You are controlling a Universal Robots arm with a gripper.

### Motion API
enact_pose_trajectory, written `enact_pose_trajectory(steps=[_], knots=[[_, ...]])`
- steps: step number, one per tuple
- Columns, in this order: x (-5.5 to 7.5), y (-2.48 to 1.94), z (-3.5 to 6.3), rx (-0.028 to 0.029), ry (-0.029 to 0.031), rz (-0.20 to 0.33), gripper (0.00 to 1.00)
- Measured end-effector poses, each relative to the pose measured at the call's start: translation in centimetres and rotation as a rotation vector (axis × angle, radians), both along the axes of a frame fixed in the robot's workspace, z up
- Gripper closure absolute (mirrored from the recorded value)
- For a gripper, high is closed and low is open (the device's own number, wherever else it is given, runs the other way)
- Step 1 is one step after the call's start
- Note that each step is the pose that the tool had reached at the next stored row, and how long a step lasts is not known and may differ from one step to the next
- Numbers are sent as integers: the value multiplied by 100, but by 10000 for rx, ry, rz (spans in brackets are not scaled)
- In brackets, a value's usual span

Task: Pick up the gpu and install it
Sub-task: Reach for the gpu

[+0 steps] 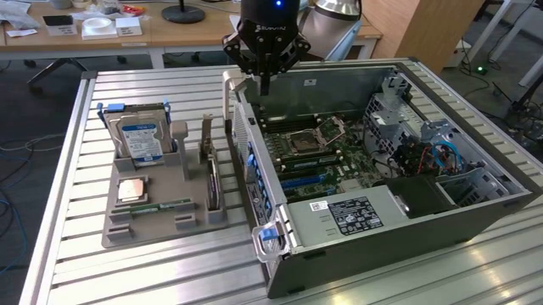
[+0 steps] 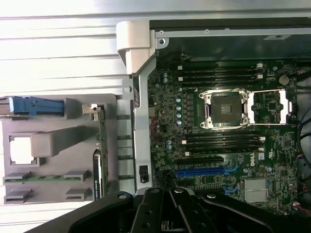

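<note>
The gpu stands on edge in a slot of the grey holder tray, its silver bracket pointing up, to the exterior view's left of the open computer case. In the wrist view the gpu appears edge-on, a thin green strip with a black block along it. My gripper hangs shut and empty above the case's rear wall, farther back than the gpu and well above it. Its black fingers meet over the motherboard's edge, near the blue expansion slot.
The tray also holds a hard drive with blue clips, a processor chip and a memory stick. Inside the case lie the motherboard's open processor socket, memory slots, cables and a drive cage. A slatted metal table carries everything.
</note>
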State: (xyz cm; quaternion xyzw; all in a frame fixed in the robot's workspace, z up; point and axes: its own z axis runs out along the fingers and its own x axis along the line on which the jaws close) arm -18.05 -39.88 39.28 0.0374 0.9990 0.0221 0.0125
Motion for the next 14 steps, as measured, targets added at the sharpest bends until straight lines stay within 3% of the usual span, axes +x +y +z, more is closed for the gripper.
enact_pose_trajectory(steps=[14], knots=[[-220, 0, -1, 0, 0, 0, 89]])
